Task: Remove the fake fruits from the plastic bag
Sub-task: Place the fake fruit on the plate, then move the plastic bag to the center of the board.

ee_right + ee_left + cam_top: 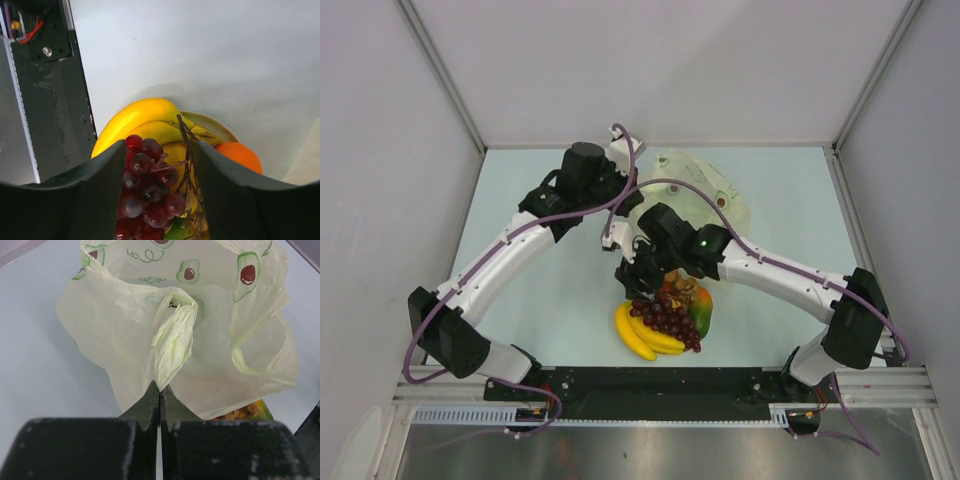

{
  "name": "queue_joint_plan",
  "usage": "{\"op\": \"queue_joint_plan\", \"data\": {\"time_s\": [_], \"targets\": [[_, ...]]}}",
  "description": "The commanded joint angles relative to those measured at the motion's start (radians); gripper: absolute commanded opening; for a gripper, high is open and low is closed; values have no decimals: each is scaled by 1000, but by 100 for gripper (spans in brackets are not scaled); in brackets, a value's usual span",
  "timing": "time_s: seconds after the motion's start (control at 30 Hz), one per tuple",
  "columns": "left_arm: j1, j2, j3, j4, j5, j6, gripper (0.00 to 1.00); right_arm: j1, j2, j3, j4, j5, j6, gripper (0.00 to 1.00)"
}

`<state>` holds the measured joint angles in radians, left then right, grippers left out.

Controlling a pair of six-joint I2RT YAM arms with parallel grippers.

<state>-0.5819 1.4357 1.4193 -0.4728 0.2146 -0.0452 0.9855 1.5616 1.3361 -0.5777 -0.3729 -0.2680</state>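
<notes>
Pale blue tabletop [35, 365] fills the background of the left wrist view, and the plastic bag [125, 325] stands on it, thin, yellow-green and printed with halved avocados. The left gripper [159, 392] has its two dark fingers pressed together on a twisted strip of the bag's near edge, so the film rises from the pinch in a narrow fold. At the bag's lower right corner a bit of yellow-brown and green peeps out from under the film; it may be fruit, but too little shows to name it.

From the right wrist, the right gripper [160, 147] hangs with its fingers well apart. Between them lies the dark red grape bunch [147, 192], its wiry stem close by the right finger; whether either finger touches the grapes cannot be told. Beyond the grapes sits the yellow banana bunch [142, 117], with the orange [242, 155] to its right, all on a cream plate [214, 124]. A sliver of the bag shows at the right edge, beside the orange. A black rail [50, 100] runs down the left.

Seen from above, between white walls [380, 150], the fruits lie heaped outside the bag, just beside its near edge, the red-green mango [704, 312] among them. The right gripper hovers over that heap; the left one holds the bag's left side.
</notes>
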Motion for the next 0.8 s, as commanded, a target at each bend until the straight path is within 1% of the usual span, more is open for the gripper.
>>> {"op": "queue_joint_plan", "data": {"time_s": [0.0, 0.03, 0.07, 0.1, 0.17, 0.2, 0.23, 0.27, 0.33, 0.4, 0.43, 0.5, 0.53, 0.63, 0.67, 0.73, 0.77], "targets": [[8, 15, 40, 36, 11, -5, 0, -11, -109, 110, 15, 15, 78, 66], [11, 23, 41, 39, 6, 2, 0, -18, -121, 121, 7, 9, 107, 69], [14, 31, 44, 43, 0, 7, 1, -24, -132, 133, -14, 9, 113, 79], [27, 46, 47, 55, -17, 19, 0, -27, -144, 150, -28, 11, 110, 83], [50, 60, 50, 83, -38, 33, 0, -30, -181, 159, -65, 37, 84, 88], [79, 77, 64, 88, -64, 42, 0, -44, -193, 163, -71, 73, 78, 89], [97, 84, 78, 91, -70, 44, 0, -57, -213, 161, -74, 95, 78, 98], [115, 97, 114, 83, -79, 68, 0, -77, -221, 160, -73, 110, 81, 100], [174, 129, 160, 68, -106, 82, 0, -165, -233, 156, -62, 156, 99, 100], [236, 146, 225, 46, -118, 74, 0, -227, -238, 147, -21, 192, 133, 100], [255, 161, 246, 37, -132, 67, 0, -284, -242, 132, -7, 201, 142, 100], [307, 163, 288, 19, -152, 51, 0, -333, -255, 117, 36, 212, 161, 100], [320, 158, 293, 19, -162, 51, 0, -370, -258, 106, 53, 207, 162, 100], [344, 120, 273, 28, -211, 54, 0, -407, -267, 92, 76, 215, 164, 100], [347, 89, 254, 28, -269, 60, 0, -413, -276, 74, 87, 222, 168, 99], [347, 57, 231, 33, -313, 70, 0, -439, -291, 51, 120, 230, 203, 100], [352, 22, 204, 37, -346, 73, 0, -473, -294, 32, 124, 229, 220, 100]]}}
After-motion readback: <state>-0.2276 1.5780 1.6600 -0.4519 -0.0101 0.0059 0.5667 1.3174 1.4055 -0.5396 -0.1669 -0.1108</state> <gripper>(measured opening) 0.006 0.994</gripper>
